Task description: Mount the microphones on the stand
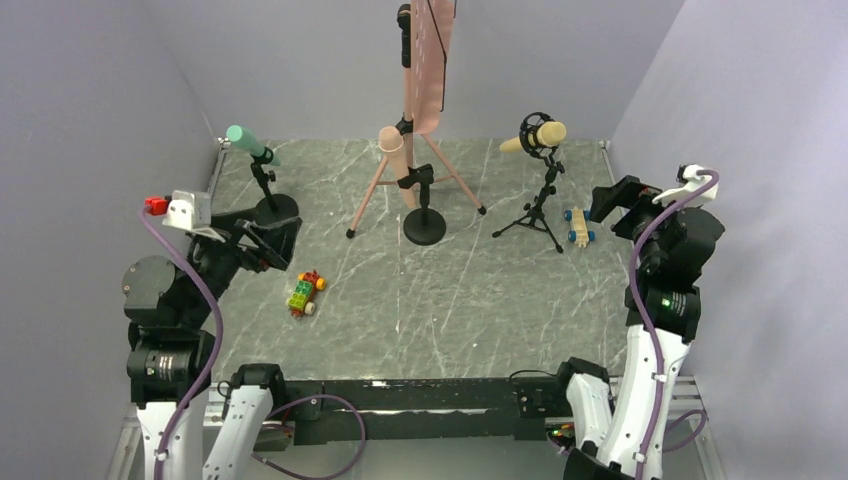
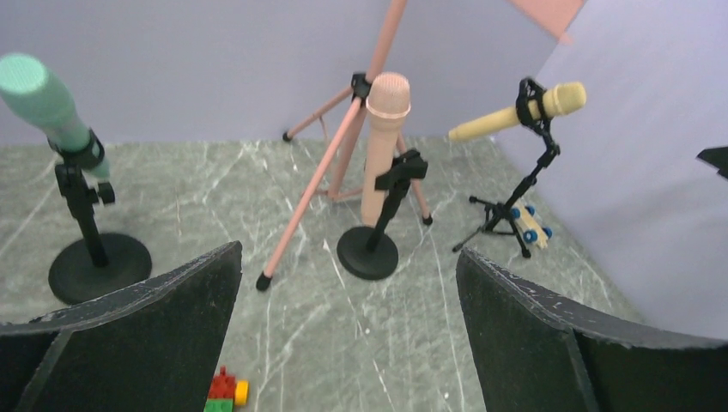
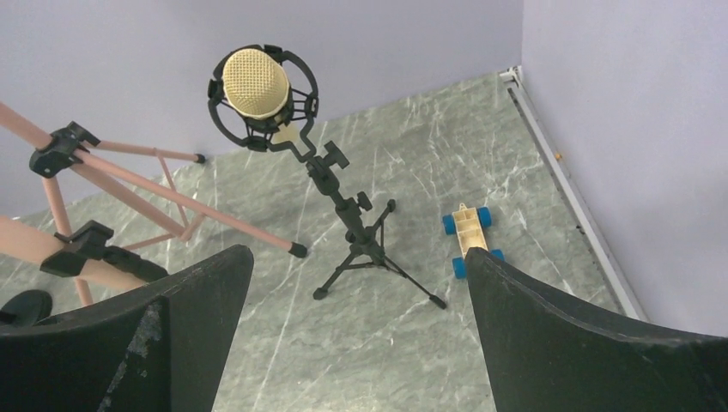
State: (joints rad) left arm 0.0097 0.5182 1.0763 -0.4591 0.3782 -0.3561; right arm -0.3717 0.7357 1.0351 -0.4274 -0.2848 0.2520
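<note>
The yellow microphone is sitting in a black ring mount on a small black tripod stand, just ahead of the right gripper and a little to its left. The pink microphone is standing clipped upright on a round-base stand, straight ahead of the left gripper. The green microphone is leaning in the clip of another round-base stand, ahead and to that gripper's left. A tall pink tripod is standing just behind the pink microphone, one leg reaching down toward the left gripper.

A wooden toy car with blue wheels is lying ahead of the right gripper and slightly to its right, near the tripod stand's feet. A block toy is lying just below the left gripper, to its right.

Everything is resting on a grey-green marbled table, and plain lavender walls are closing it in on three sides.

Both arms are held high at the table's sides, elbows bent, wrists pointing inward toward the stands. Both grippers are hanging with fingers spread wide, gripping nothing.
</note>
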